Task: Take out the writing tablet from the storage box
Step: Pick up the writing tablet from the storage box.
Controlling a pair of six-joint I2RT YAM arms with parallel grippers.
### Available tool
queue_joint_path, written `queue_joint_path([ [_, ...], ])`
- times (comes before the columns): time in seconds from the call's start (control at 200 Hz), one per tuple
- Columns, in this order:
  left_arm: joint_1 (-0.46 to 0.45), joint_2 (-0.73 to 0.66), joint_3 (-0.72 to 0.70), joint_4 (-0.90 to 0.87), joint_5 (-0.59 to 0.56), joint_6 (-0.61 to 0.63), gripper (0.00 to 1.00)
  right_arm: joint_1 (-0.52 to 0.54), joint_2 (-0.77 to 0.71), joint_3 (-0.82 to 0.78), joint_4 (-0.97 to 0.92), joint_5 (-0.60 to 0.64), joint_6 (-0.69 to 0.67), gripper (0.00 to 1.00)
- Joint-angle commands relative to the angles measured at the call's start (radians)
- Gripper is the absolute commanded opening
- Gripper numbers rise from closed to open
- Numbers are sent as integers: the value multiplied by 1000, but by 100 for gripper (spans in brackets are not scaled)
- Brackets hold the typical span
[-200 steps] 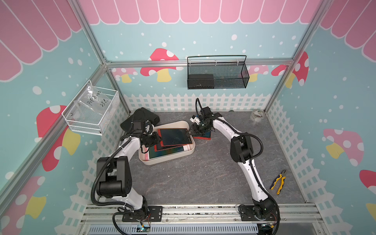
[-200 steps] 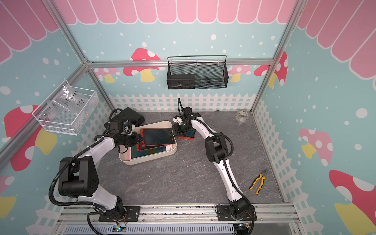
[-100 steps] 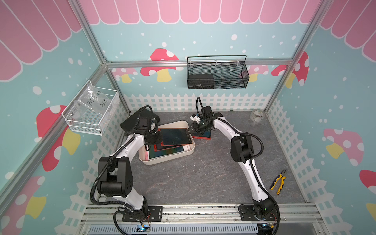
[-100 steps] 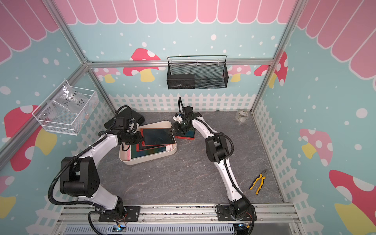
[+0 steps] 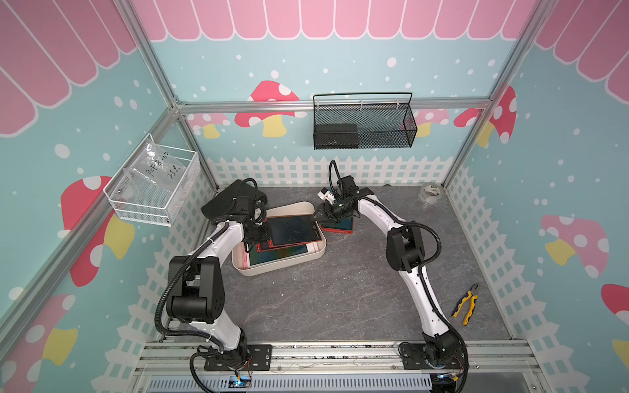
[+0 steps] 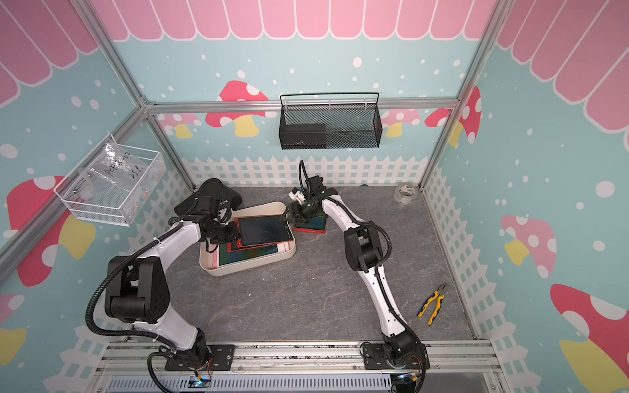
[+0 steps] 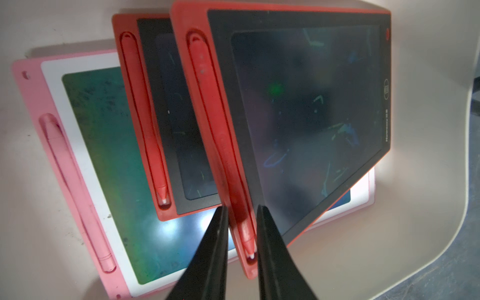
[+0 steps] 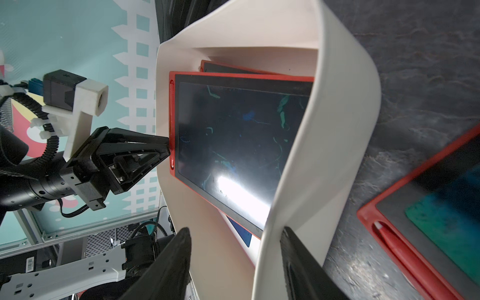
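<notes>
Over the last second my left claw (image 7: 241, 207) has sunk slightly at the top red tablet (image 7: 298, 104); the tablet itself has hardly shifted. That claw is now nearly closed, pinching the tablet's pen-side border between its two fingers. The right wrist view shows that edge raised while the far end leans at the opposite wall of the storage box (image 5: 272, 270).

My right claw (image 8: 235, 231) stands about half open astride that wall, one finger inside and one outside, gripping nothing as far as I can tell.

As I judge it, the job is partly done. One red tablet on the table (image 5: 337, 226) is already out, just beside the box. The one I hold is gripped and tipped up but still inside. It has yet to be lifted over the rim and set on the table (image 5: 340, 289). Under it a second red tablet (image 7: 166, 104) and a pink tablet (image 7: 85, 155) lie flat in the box.
</notes>
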Motion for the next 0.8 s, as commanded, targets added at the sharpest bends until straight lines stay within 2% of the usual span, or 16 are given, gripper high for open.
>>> queue_joint_path([
  [0.0,-87,13,-11,98,410,-54,22,103,-22,-3,62,-213,12,57],
  [0.345,-74,-47,-25,184,477,-130,21,103,-22,-21,58,-208,12,57],
  [0.791,-73,-41,-41,203,464,-142,20,104,-24,-36,55,-209,12,58],
])
